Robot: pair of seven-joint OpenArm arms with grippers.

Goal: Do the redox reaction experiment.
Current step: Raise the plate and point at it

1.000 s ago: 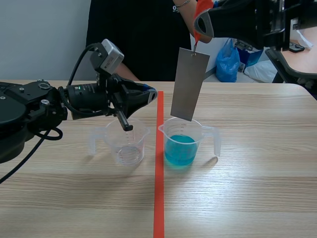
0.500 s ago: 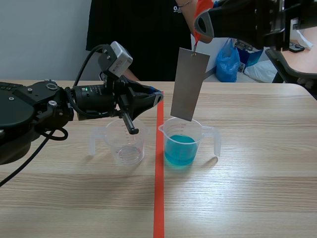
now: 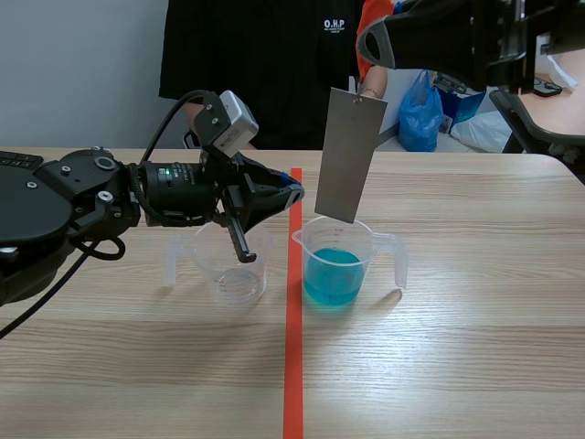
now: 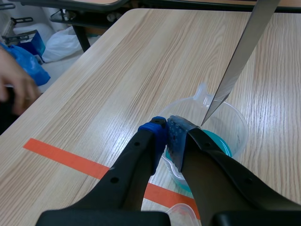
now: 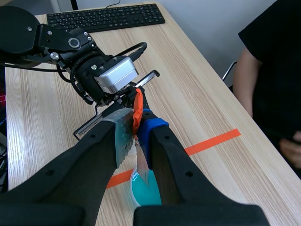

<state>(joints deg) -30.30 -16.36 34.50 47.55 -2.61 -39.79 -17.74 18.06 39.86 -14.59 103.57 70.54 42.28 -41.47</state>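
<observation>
A grey metal sheet (image 3: pixel 349 155) hangs from an orange strip (image 5: pixel 137 109), and my right gripper (image 3: pixel 370 46) is shut on that strip high over the table. The sheet's lower edge sits just above the rim of a clear beaker of blue liquid (image 3: pixel 334 270). In the left wrist view the sheet (image 4: pixel 244 47) slants down toward the same beaker (image 4: pixel 221 141). My left gripper (image 3: pixel 289 192) is rolled on its side with its fingers shut on nothing. It is over an empty clear beaker (image 3: pixel 239 274), left of the blue one. In its own view the left gripper (image 4: pixel 169 134) has its pads together.
A person in a black shirt (image 3: pixel 256 64) sits across the table, with a hand (image 4: pixel 16 89) off the far edge. An orange tape line (image 3: pixel 292 366) runs between the beakers. A keyboard (image 5: pixel 108 16) lies behind the left arm. A blue bag (image 3: pixel 420 114) is beyond the table.
My left gripper has shifted a little to the right and rolled further over the empty beaker. The right gripper and the sheet have stayed in place. The person behind has shifted.
</observation>
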